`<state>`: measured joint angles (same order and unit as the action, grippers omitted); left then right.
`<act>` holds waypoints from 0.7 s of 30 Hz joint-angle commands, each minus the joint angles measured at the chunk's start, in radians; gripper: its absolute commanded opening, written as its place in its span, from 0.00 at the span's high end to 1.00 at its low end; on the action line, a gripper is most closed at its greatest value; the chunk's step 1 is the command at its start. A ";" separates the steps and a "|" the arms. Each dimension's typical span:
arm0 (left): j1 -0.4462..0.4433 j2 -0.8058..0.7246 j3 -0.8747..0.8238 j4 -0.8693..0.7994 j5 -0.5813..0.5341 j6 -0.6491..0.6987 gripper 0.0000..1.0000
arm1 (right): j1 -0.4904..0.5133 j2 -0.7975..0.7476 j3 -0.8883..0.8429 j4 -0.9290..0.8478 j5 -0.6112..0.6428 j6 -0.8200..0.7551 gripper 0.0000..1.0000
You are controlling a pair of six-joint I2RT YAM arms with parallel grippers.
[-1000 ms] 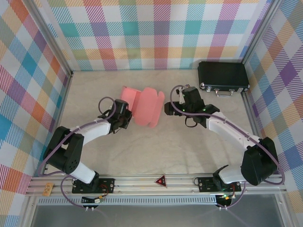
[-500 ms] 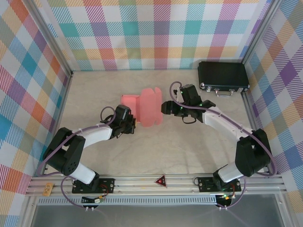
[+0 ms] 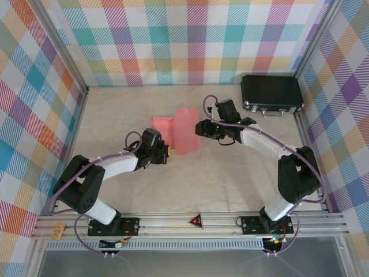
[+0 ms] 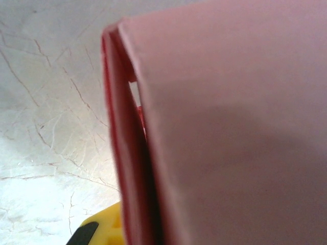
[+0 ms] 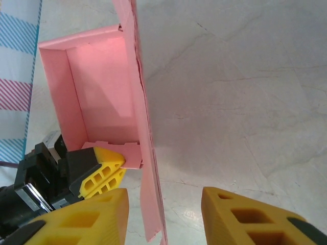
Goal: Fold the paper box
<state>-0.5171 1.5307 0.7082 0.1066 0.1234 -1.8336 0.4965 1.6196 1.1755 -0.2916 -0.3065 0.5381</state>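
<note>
Paper box [image 3: 177, 131]: one unit, salmon-pink, located mid-table [image 3: 219, 179] between my two grippers. It has one shallow open tray [image 5: 97, 87] lying on the surface. One large flap [image 3: 187, 130] stands upright along the tray's side toward my right arm.

Right gripper [image 3: 199, 128]: positioned at the flap. In the right wrist view its two yellow fingers [image 5: 76, 219] are spread wide, one on each side of the flap's edge, and neither pad visibly presses the cardboard.

Left gripper [image 3: 163, 153]: positioned at the tray's near end. In the right wrist view its yellow fingertips [image 5: 102, 166] touch one small tab [image 5: 130, 153] at that end wall. The left wrist view shows cardboard at close range and one yellow fingertip [image 4: 99, 232] at the bottom edge. This gripper is clamped on the cardboard.

Black case [image 3: 271, 93]: one unit, far right corner, well apart from the box.
</note>
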 commanded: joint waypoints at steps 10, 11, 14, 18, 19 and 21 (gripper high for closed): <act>-0.020 -0.010 0.013 -0.034 0.020 -0.025 1.00 | -0.007 0.005 0.007 0.035 -0.037 -0.013 0.89; -0.021 -0.010 0.012 -0.031 0.019 -0.025 1.00 | -0.007 0.002 0.005 0.040 -0.039 -0.016 0.90; -0.021 -0.011 0.014 -0.031 0.018 -0.024 1.00 | -0.008 -0.002 0.004 0.036 -0.032 -0.019 0.95; -0.022 -0.007 0.013 -0.027 0.020 -0.023 0.81 | -0.006 -0.006 0.009 0.021 -0.025 -0.030 1.00; -0.022 -0.006 0.013 -0.022 0.022 -0.023 0.71 | -0.007 -0.009 0.007 0.019 -0.021 -0.033 1.00; -0.023 0.001 0.012 -0.011 0.026 -0.021 0.54 | -0.007 -0.017 0.007 0.014 -0.016 -0.035 1.00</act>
<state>-0.5285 1.5307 0.7086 0.1009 0.1349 -1.8465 0.4965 1.6264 1.1763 -0.2749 -0.3229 0.5308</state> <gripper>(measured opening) 0.417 0.061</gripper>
